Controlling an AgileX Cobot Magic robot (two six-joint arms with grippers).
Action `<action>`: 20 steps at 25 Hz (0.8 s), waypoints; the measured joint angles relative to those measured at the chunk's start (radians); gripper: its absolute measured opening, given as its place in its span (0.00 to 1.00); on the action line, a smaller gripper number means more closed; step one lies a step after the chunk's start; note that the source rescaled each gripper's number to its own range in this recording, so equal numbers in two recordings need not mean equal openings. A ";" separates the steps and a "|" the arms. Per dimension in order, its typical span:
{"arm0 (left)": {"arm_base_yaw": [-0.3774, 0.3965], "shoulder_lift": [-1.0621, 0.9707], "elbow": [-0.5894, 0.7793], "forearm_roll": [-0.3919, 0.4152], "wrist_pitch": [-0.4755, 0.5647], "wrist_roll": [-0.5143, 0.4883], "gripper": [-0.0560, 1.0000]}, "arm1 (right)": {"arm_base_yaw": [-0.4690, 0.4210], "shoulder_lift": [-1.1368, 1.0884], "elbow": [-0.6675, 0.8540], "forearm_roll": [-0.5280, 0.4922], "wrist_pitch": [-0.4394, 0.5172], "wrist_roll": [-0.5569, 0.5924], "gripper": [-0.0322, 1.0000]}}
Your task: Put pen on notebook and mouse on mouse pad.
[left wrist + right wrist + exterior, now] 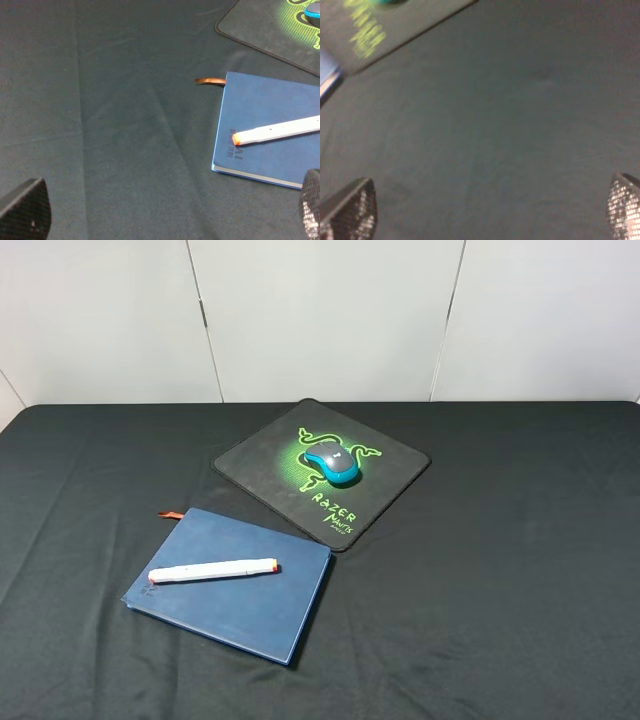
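The white pen [212,571] with orange-red ends lies across the dark blue notebook [235,602] at the front left of the table. The teal mouse [333,468] with a grey top sits on the black mouse pad [270,455], over its green logo. Neither gripper shows in the high view. In the left wrist view the left gripper [170,212] is open above bare cloth, with the notebook [270,107], its ribbon [210,81] and the pen [280,130] beyond it. The right gripper [492,205] is open over bare cloth, away from the mouse pad's corner [380,30].
A black cloth [500,570] covers the whole table. A white panelled wall [320,310] stands behind its far edge.
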 joint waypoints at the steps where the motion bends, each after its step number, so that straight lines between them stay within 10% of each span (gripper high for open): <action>1: 0.000 0.000 0.000 0.000 0.000 0.000 1.00 | -0.041 -0.033 0.014 0.000 -0.012 -0.004 1.00; 8: 0.000 0.000 0.000 0.000 0.000 0.000 1.00 | -0.218 -0.246 0.109 0.015 -0.068 -0.019 1.00; 20: 0.000 0.000 0.000 0.001 0.000 0.000 1.00 | -0.244 -0.335 0.121 0.034 -0.093 -0.067 1.00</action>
